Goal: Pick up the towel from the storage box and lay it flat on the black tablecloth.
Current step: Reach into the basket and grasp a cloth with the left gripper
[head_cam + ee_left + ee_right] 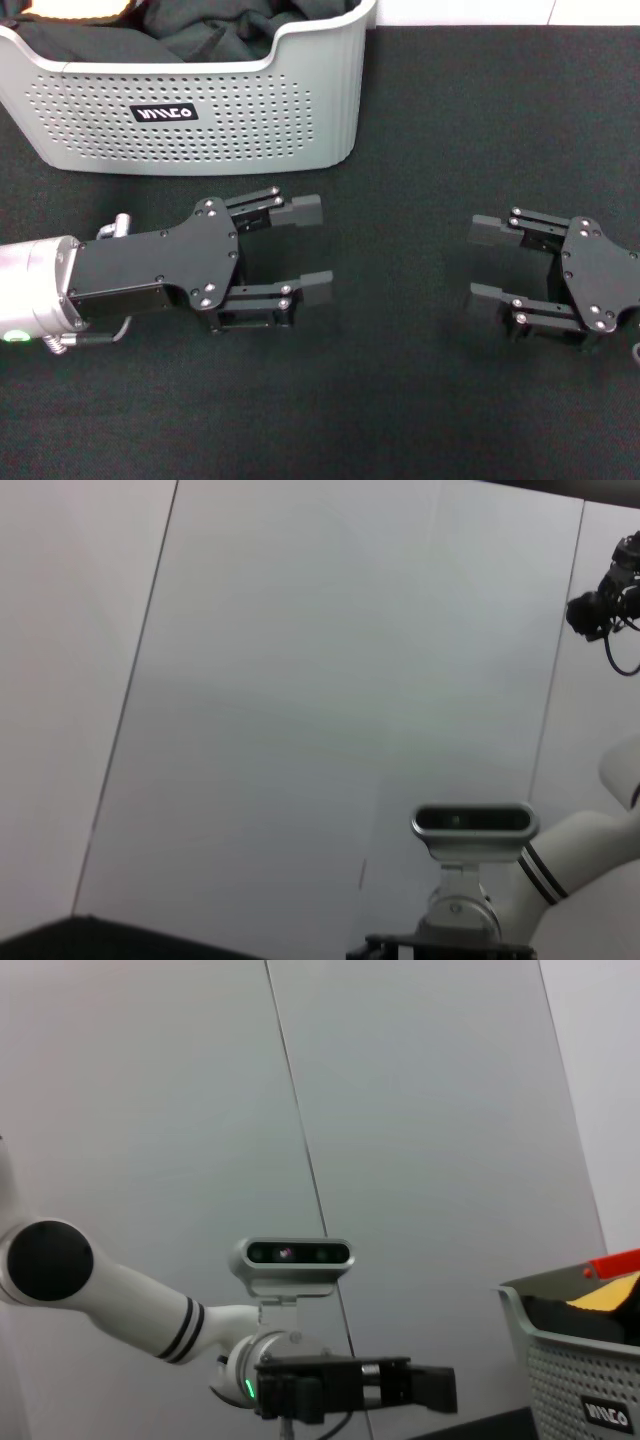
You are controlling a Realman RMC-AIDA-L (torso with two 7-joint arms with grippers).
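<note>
The left gripper (318, 250) hovers high over the black tablecloth (420, 400), in front of the storage box (200, 120), with its two fingers spread wide and nothing between them. The right gripper (488, 262) rests opposite to it, well apart, also spread wide and empty; the two point toward each other.

The towel (70, 8) is in the storage box, at the far left corner. Only a small orange-yellow part shows at the top edge of the head view, and also above the rim in the right wrist view (608, 1298). A black fabric heap (215, 35) fills most of the box beside it (this one should not be taken).

I judge the towel to be light, soft and limp, not fragile. It will hang and fold when it is lifted. A pinch on an exposed edge or corner seems best, so it can later be spread flat.
</note>
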